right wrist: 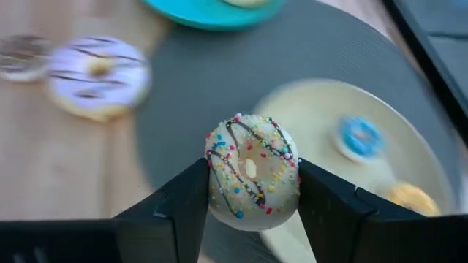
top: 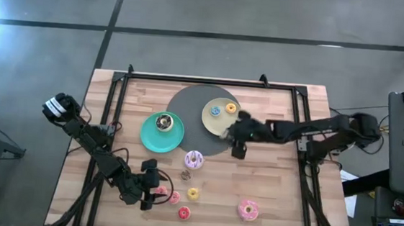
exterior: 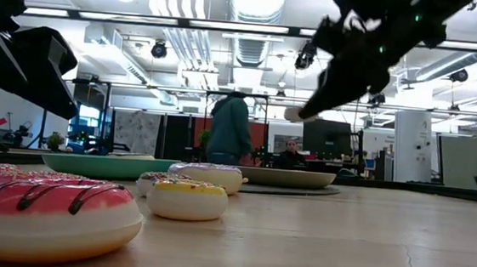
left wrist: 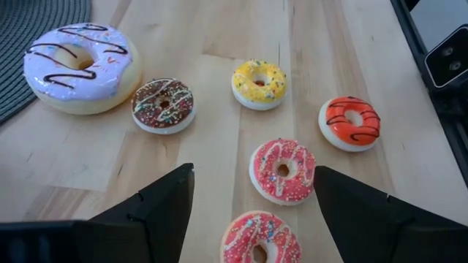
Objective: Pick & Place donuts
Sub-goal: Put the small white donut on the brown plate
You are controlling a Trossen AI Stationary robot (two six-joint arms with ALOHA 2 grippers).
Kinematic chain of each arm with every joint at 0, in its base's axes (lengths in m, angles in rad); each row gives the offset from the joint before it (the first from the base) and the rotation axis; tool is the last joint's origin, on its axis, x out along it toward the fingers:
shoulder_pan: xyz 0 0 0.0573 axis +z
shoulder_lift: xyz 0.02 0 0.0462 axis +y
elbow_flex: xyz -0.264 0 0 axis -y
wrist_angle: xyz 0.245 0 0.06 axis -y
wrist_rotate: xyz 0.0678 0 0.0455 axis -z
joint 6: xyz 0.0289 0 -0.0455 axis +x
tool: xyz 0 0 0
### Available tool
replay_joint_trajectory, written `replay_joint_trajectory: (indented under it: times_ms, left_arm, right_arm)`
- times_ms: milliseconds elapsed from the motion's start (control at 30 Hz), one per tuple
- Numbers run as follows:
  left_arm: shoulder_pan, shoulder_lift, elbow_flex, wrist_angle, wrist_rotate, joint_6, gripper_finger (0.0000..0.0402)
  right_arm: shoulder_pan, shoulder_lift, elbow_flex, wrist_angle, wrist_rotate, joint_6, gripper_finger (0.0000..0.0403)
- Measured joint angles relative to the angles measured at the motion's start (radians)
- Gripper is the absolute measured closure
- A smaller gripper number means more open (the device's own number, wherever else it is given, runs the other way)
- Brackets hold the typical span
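Observation:
My left gripper (left wrist: 252, 212) (top: 154, 190) is open and low over the near-left cluster of tiny donuts. Its fingers stand on either side of a pink sprinkled donut (left wrist: 282, 170) without touching it; a second pink one (left wrist: 259, 239) lies nearer. Yellow (left wrist: 259, 82), red (left wrist: 350, 121) and brown (left wrist: 163, 104) tiny donuts and the big lilac donut (left wrist: 80, 67) rest flat on the wood. My right gripper (right wrist: 252, 197) (top: 239, 139) hovers over the grey mat (top: 188, 105), shut on a white sprinkled donut (right wrist: 252, 172). A big pink donut (top: 248, 210) lies near-right. My right gripper pinches the white donut between its two fingers, one on each opposite side of the ring's outer rim (right wrist: 213, 183). The fingers slant down from the table's right. The donut is lifted clear above the mat, its iced face turned toward the wrist camera.
A teal plate (top: 150, 134) holds one donut (top: 164, 122). A pale-yellow plate (top: 219, 121) on the mat holds a blue (top: 215, 112) and a yellow donut (top: 231, 108). A black frame (top: 190, 78) rims the table. People stand in the room behind (exterior: 229, 128).

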Motion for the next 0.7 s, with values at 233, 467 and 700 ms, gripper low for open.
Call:
replay_joint_trajectory:
  times_ms: [233,467,700]
  left_arm:
    - [0.007,0.000,0.000,-0.003,-0.022,0.011,0.0145]
    - [0.010,0.000,0.000,-0.003,-0.033,0.014,0.0145]
    - [0.011,0.000,0.000,-0.003,-0.032,0.010,0.0145]
  right_arm:
    - [-0.203,-0.045,-0.084,0.017,-0.018,0.022,0.0223]
    - [-0.327,0.018,-0.103,0.093,-0.114,0.043,0.0223]
    - [-0.351,0.122,-0.073,0.092,-0.163,0.022,0.0222]
